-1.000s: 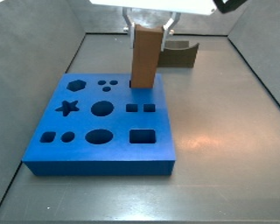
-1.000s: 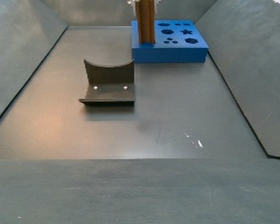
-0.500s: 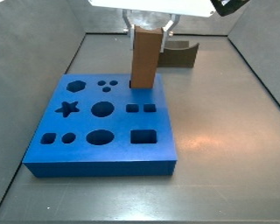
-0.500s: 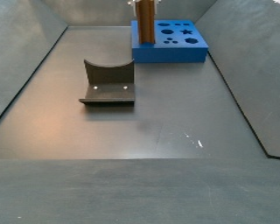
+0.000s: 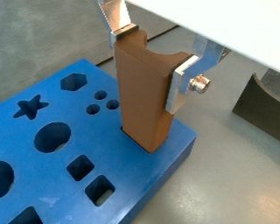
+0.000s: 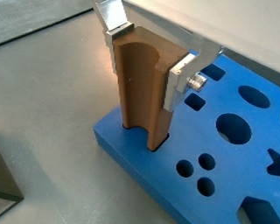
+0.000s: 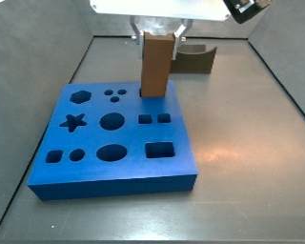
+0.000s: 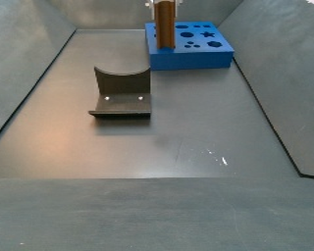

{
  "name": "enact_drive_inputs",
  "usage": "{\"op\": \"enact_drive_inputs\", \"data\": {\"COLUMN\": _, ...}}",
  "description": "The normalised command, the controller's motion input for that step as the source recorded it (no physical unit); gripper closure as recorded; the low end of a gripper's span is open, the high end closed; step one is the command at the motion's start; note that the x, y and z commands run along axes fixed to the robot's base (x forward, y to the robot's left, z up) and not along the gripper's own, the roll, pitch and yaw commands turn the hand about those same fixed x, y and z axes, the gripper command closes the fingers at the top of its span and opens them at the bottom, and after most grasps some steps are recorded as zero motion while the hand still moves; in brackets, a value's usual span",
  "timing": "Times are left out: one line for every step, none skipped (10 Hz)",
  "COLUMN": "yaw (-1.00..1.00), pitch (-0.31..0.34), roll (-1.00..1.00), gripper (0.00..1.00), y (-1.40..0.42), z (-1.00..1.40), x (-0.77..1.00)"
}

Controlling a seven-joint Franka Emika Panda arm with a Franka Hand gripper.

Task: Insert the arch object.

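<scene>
The arch object [image 7: 154, 65] is a tall brown wooden prism with a curved groove down one side. It stands upright with its lower end in a hole at the far corner of the blue board [image 7: 111, 143]. My gripper [image 7: 159, 29] is shut on its upper part from above. In both wrist views the silver fingers clamp its two opposite sides, with the gripper [image 5: 154, 59] [image 6: 146, 59] around the arch object [image 5: 143, 96] [image 6: 136, 87]. In a side view the arch object [image 8: 160, 20] rises at the near corner of the board [image 8: 196, 44].
A squat dark grey block with a curved scoop [image 8: 121, 93] lies on the grey floor apart from the board; it also shows behind the board [image 7: 193, 59]. The board has several other cut-outs, among them a star [image 7: 73, 121] and circles. Grey walls enclose the floor.
The gripper and the arch object have sunk a little lower into the board. The blue board has shifted and turned slightly.
</scene>
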Motion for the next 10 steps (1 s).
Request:
{"op": "enact_drive_inputs", "data": {"yaw": -0.13, "pitch": -0.159, "roll": 0.12, "gripper": 1.00, "y": -0.07, "z": -0.26, "x": -0.14}}
{"op": "enact_drive_inputs", "data": {"yaw": -0.21, "pitch": -0.189, "roll": 0.06, "gripper": 1.00, "y": -0.03, "z": -0.26, "x": -0.15}}
{"op": "enact_drive_inputs", "data": {"yaw": -0.14, "pitch": -0.210, "roll": 0.06, "gripper": 1.00, "y": 0.00, "z": -0.30, "x": -0.11}}
{"op": "enact_drive_inputs", "data": {"yaw": -0.08, "pitch": -0.250, "roll": 0.06, "gripper": 1.00, "y": 0.00, "z": -0.30, "x": -0.16}}
{"op": "enact_drive_inputs", "data": {"yaw": -0.01, "pitch": -0.250, "roll": 0.07, "gripper": 1.00, "y": 0.00, "z": -0.31, "x": -0.19}}
{"op": "enact_drive_inputs", "data": {"yaw": 0.00, "pitch": -0.229, "roll": 0.05, "gripper": 1.00, "y": 0.00, "z": -0.34, "x": -0.12}}
{"op": "enact_drive_inputs", "data": {"yaw": 0.00, "pitch": -0.131, "roll": 0.01, "gripper": 1.00, "y": 0.00, "z": -0.33, "x": 0.00}}
{"op": "enact_drive_inputs", "data": {"yaw": 0.00, "pitch": -0.047, "roll": 0.01, "gripper": 1.00, "y": 0.00, "z": -0.27, "x": 0.00}}
{"op": "enact_drive_inputs", "data": {"yaw": 0.00, "pitch": -0.024, "roll": 0.00, "gripper": 1.00, "y": 0.00, "z": -0.01, "x": 0.00}}
{"op": "enact_drive_inputs", "data": {"yaw": 0.00, "pitch": 0.000, "roll": 0.00, "gripper": 1.00, "y": 0.00, "z": 0.00, "x": 0.00}}
